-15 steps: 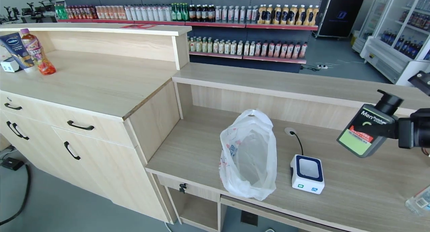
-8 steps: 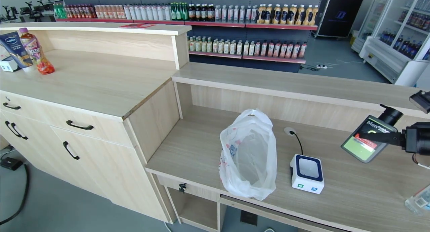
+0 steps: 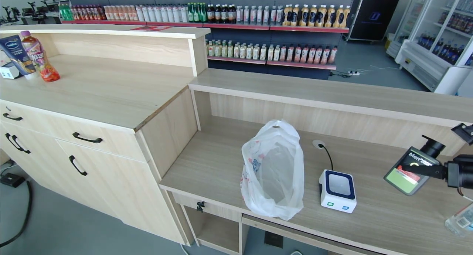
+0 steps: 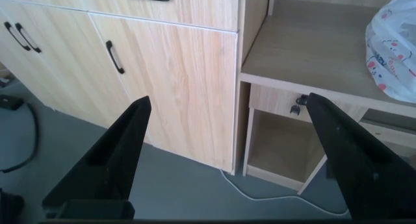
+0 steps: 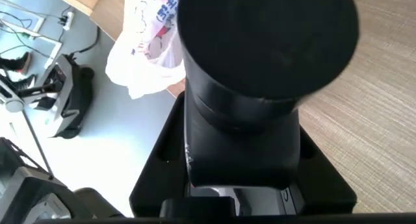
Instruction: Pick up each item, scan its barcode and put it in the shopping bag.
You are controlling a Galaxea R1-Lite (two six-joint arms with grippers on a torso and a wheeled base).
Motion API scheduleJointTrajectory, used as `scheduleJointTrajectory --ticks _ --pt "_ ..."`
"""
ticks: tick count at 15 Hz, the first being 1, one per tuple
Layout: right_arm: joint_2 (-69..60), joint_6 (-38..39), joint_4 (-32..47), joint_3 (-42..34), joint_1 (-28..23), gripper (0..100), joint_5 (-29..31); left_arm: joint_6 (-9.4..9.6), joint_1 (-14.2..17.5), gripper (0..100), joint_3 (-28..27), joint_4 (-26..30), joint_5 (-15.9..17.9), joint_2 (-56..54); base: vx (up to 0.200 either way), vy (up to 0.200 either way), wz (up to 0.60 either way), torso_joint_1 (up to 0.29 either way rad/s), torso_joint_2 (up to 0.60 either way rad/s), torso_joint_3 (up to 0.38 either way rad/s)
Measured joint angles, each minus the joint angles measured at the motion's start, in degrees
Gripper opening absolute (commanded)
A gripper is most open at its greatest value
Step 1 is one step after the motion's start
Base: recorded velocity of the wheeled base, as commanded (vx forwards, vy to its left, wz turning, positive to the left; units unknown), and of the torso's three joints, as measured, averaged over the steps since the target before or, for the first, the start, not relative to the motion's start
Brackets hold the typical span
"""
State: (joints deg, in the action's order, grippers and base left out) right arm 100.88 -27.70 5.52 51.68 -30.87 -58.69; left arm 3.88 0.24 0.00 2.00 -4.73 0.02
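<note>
Currently gripping, in the right gripper (image 3: 421,170), a dark flat-sided plastic bottle with a black round cap and a green-and-red label (image 3: 401,180); closed firmly across the upper body, against both broad faces. Hanging tilted in the air over the pale wooden counter (image 3: 388,218), cap up toward 1 o'clock, at about 3 o'clock from the white box scanner with a dark-blue-framed window (image 3: 338,190) and well apart from it. Looks stiff and smooth-walled, so probably slippery under a light pinch; likely moderate in weight if full, with most of the load hanging below the grip. Best kept held on the flat faces for square contact, not on the black round cap (image 5: 266,42) or the narrow edges. Cannot tell the barcode's position; possibly on the face away from the label, so may call for a wrist turn toward the scanner window. Standing at 9 o'clock from the scanner, just beside it: a thin translucent white plastic shopping bag (image 3: 273,170), top gaping open, limp, so likely to sag or drag if brushed on entry. Lying at 4 o'clock from the scanner, far out along the counter: a clear plastic bottle (image 3: 460,220), probably light and easily dented, better taken round the middle. Spread wide with nothing between its fingers: the left gripper (image 4: 227,100), high in front of the cabinet doors.
</note>
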Motion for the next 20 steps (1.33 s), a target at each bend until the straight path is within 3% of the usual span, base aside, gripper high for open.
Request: scheduleJointTrajectory --ticks 3,20 --pt "2.34 -6.11 -0.06 -0.35 -0.55 0 -0.93 -0.02 0.00 100 0.00 0.02 0.00 0.00 0.000 0.000 0.00 0.000 0.00 0.000" --pt "9.70 -9.17 -0.51 1.77 4.74 0 -3.56 0.00 0.00 100 0.00 0.02 0.00 0.00 0.000 0.000 0.00 0.000 0.00 0.000"
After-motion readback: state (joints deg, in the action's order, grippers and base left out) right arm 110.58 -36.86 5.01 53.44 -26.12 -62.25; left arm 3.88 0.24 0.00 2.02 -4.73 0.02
